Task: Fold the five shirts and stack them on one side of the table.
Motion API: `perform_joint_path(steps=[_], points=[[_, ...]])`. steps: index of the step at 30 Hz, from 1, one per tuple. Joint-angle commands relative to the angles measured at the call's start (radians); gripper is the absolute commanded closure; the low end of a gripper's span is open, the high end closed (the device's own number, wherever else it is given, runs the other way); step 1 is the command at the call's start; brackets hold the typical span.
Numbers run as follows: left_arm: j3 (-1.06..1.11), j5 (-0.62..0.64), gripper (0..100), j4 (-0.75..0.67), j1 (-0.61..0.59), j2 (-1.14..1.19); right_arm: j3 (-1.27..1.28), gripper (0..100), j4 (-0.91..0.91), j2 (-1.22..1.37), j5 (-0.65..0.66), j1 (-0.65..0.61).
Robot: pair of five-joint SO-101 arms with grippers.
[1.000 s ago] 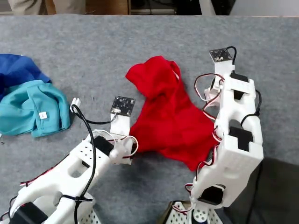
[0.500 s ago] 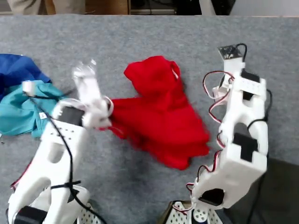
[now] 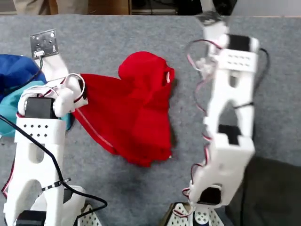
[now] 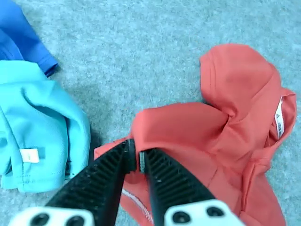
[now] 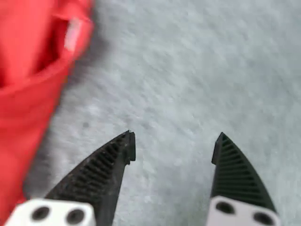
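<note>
A red shirt lies crumpled in the middle of the grey table, with its collar tag toward the right. My left gripper is shut on an edge of the red shirt, lifting that edge on the shirt's left side; in the high view the left gripper is at the shirt's left corner. My right gripper hangs open over bare grey cloth, just right of the red shirt. In the high view the right arm stretches toward the table's far edge.
A teal shirt and a blue shirt lie bunched at the table's left side, close beside the left arm. The grey table is bare behind the red shirt. A dark patch sits at the front right corner.
The left gripper has pulled the red shirt's edge left and toward the far side, dragging the shirt leftward. The right arm has stretched toward the far edge.
</note>
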Motion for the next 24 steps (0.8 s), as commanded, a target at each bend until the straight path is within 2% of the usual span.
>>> perform_joint_path(steps=[1,5,9,12,16,21,24], points=[[-0.011,-0.014,98,0.017,-0.008,-0.024,-0.329,72.5,0.089,0.185,-0.012,-0.120],[0.055,-0.017,98,0.014,-0.015,-0.031,-0.556,72.5,0.118,0.409,-0.017,-0.223],[0.089,-0.068,98,0.018,-0.015,-0.031,-0.687,72.6,0.118,0.579,-0.083,-0.260],[0.106,-0.087,98,0.018,-0.015,-0.031,-0.722,80.2,0.120,0.667,-0.106,-0.255],[0.115,-0.101,98,0.017,-0.017,-0.031,-0.720,99.8,0.141,0.704,-0.106,-0.203],[0.104,-0.100,98,0.011,-0.052,-0.025,-0.717,99.3,0.143,0.688,-0.098,-0.094],[0.118,-0.100,98,-0.025,-0.103,-0.022,-0.700,99.3,0.146,0.667,-0.046,-0.027]])
